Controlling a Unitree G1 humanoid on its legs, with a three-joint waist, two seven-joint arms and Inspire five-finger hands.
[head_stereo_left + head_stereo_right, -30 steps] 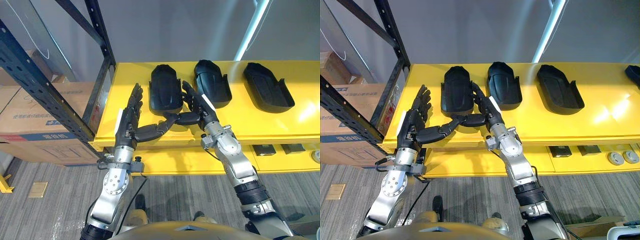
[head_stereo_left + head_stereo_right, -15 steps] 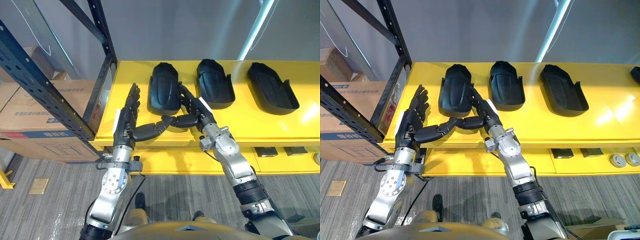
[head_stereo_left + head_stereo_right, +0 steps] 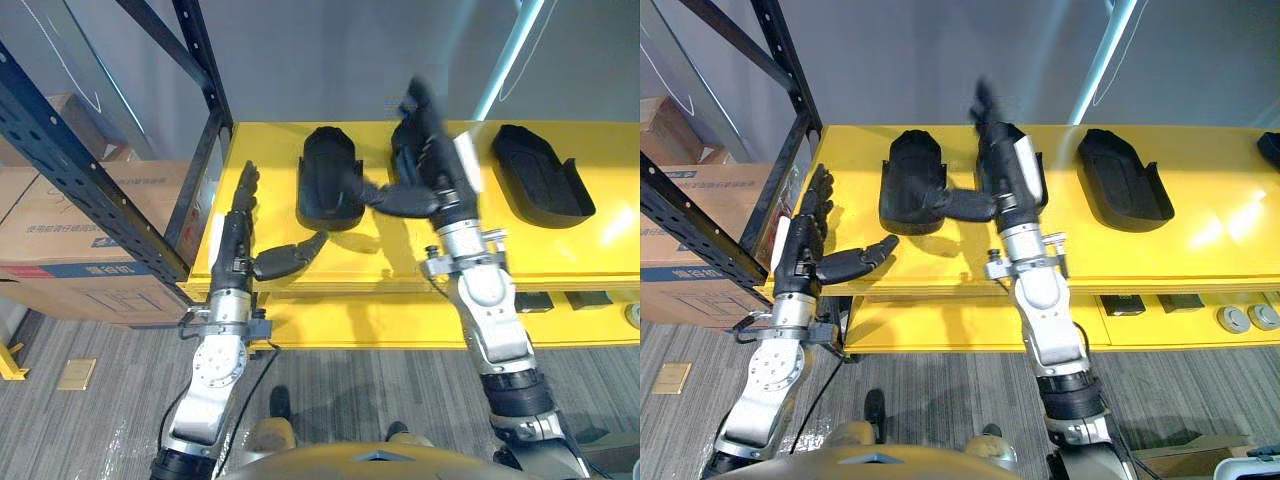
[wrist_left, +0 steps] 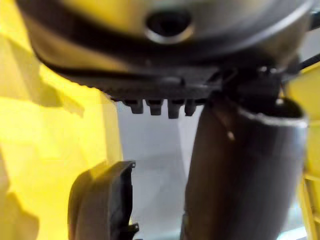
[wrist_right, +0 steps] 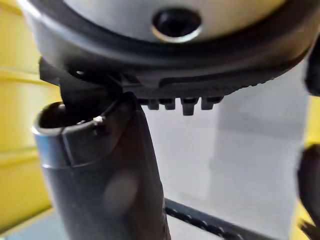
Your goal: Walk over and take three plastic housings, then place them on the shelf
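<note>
Flanking the left housing (image 3: 322,175), left hand (image 3: 235,240) and right hand (image 3: 440,170) seem open, empty.

Grey wall (image 3: 330,50), grey carpet floor (image 3: 100,420), dark rack (image 3: 207,62)

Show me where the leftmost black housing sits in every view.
Left eye view: leftmost housing, upper middle, beside the right hand thumb.
Right eye view: upper left of centre.
Left wrist view: likely the same housing, lying on yellow.
Right wrist view: cannot tell.
Shared landmark: the yellow table.
</note>
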